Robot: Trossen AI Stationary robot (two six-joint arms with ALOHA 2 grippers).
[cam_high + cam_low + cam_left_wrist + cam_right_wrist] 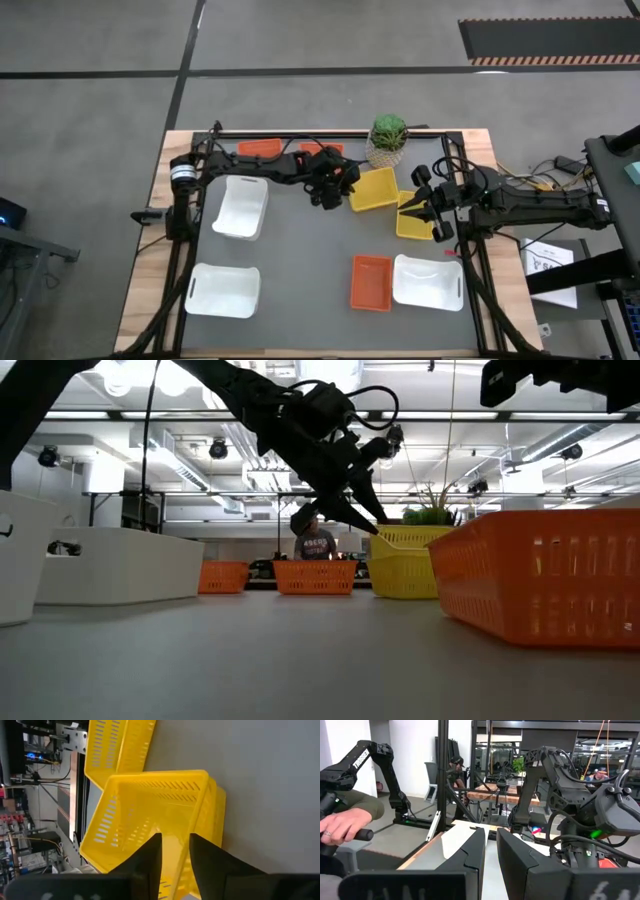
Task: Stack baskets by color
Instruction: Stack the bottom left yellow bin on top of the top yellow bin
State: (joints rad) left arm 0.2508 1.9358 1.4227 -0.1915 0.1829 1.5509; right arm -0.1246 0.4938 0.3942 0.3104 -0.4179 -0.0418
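The table (300, 270) is carrying nine baskets, and every one whose inside shows is lying empty. Three white baskets are the largest: one (241, 207) is sitting on the left with its long axis running toward the table's far edge, slightly tilted; another (223, 290) is lying at the near left with its long axis across the table; the third (427, 282) is resting at the near right, also lengthwise across, just beside an orange basket (370, 281) whose long axis is pointing from near to far. Two more orange baskets (260, 148) (322, 150) are sitting along the far edge, partly hidden behind the left arm. A yellow basket (373, 189) is lying skewed near the middle right, beside the potted plant (388, 139); in the left wrist view it is seated in a second yellow one (216, 815), slightly askew. The left gripper (333, 198) is hovering at its rim with the fingers (145, 860) parted a little to either side of the rim, not clamping it. Another yellow basket (412, 222) is lying just beside it, partly under the right gripper (432, 213), whose fingers are standing slightly apart, grasping nothing that shows.
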